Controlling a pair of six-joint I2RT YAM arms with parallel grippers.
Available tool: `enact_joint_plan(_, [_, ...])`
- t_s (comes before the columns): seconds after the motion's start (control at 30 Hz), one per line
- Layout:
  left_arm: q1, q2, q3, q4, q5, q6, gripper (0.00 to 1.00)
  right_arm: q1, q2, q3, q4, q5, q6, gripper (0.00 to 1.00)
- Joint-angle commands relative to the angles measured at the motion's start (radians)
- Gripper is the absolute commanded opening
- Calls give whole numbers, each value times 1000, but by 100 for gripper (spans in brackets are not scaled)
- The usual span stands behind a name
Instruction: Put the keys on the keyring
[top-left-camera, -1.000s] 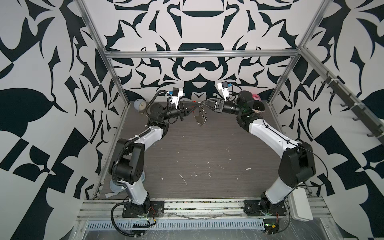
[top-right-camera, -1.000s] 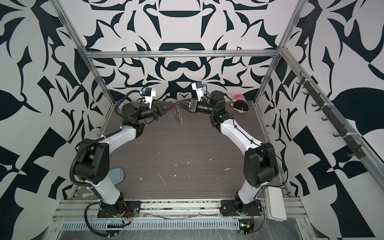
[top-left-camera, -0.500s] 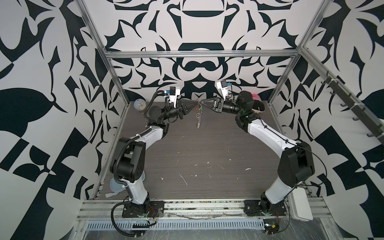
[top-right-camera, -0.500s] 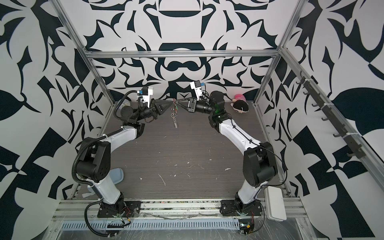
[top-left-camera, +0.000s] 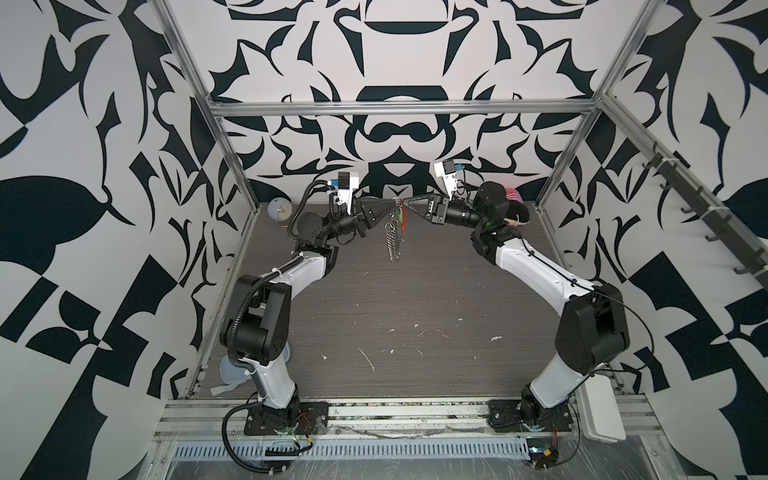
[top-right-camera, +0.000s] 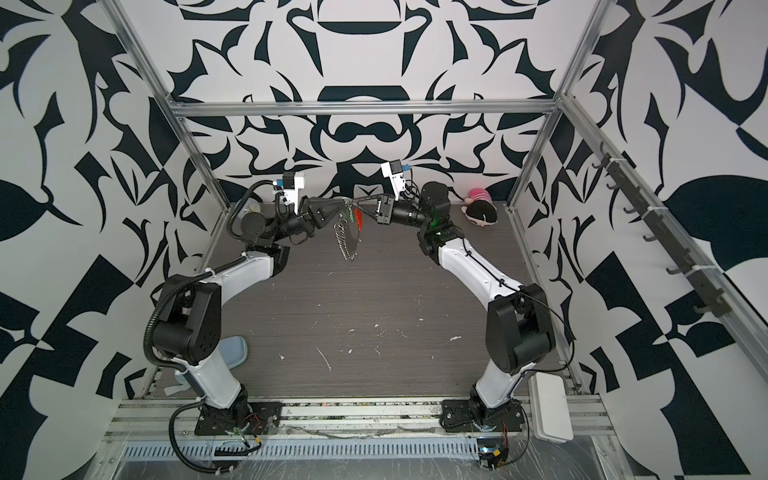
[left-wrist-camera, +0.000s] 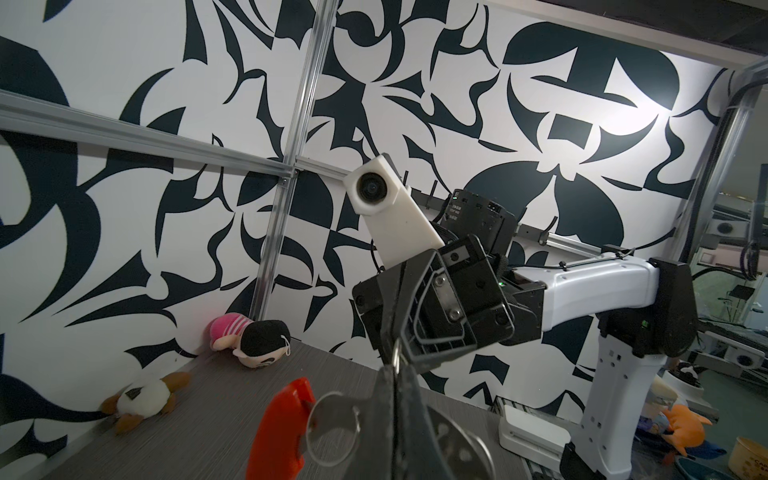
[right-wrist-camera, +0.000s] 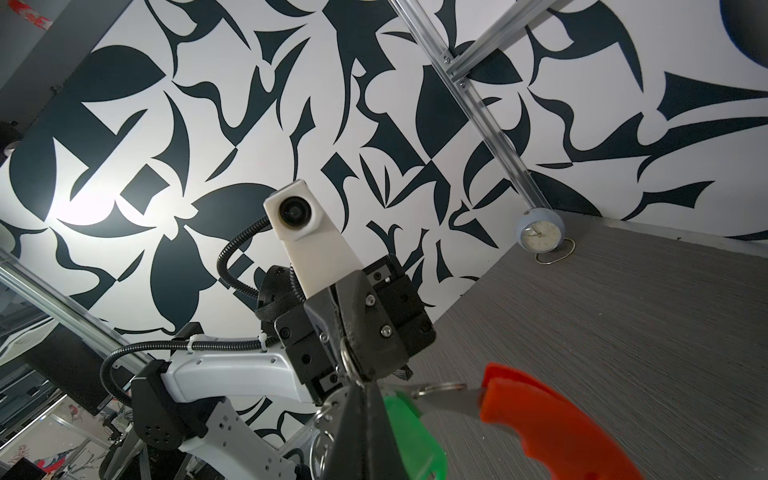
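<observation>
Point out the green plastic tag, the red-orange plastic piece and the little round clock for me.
Bright green oblong plastic tag (right-wrist-camera: 415, 436), right wrist view, its flat face.
Curved red-orange plastic piece (right-wrist-camera: 552, 424), right wrist view, its broad middle.
Small round pale-blue clock (right-wrist-camera: 539, 236), right wrist view, its dial.

keys (right-wrist-camera: 409, 432) blurred, keyring (left-wrist-camera: 282, 432) cut off

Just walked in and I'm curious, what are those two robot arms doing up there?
Both arms meet in mid-air. The left gripper is shut on the top of the keyring, which hangs below with its red piece and the green tag. The right gripper is shut right beside it; what it pinches is unclear.
</observation>
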Motion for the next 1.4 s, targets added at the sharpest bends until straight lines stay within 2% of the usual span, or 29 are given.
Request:
enact_joint_plan(0.0, [1,-4,43,71,-26,-19,0,11,-2,2,55,-18,2,0])
enact_joint_plan(0.1, [2,-3,41,71,-30,-21,0,13,-2,-2,36,-21,-14,0])
enact_joint_plan(0.33, [4,-5,40,72,-31,-21,0,15,-16,-10,8,-20,-56,29])
enact_joint_plan(0.43, [3,-2,42,71,-36,-24,0,15,-14,-4,15,-25,-55,35])
enact_joint_plan(0.53, [3,-2,44,72,-42,-25,0,22,-6,8,20,-29,-53,36])
enact_joint_plan(0.7, [2,-4,47,72,-54,-37,0,26,22,36,13,-23,-54,35])
enact_joint_plan(0.9, [2,-8,46,71,-56,-37,0,27,25,45,-18,-24,-79,14])
enact_joint_plan(1.1, [4,-10,37,72,-56,-29,0,12,-39,24,-160,-19,-188,0])
enact_joint_plan(1.37, [4,1,55,70,-56,-37,0,-1,-79,11,-280,7,-273,0])
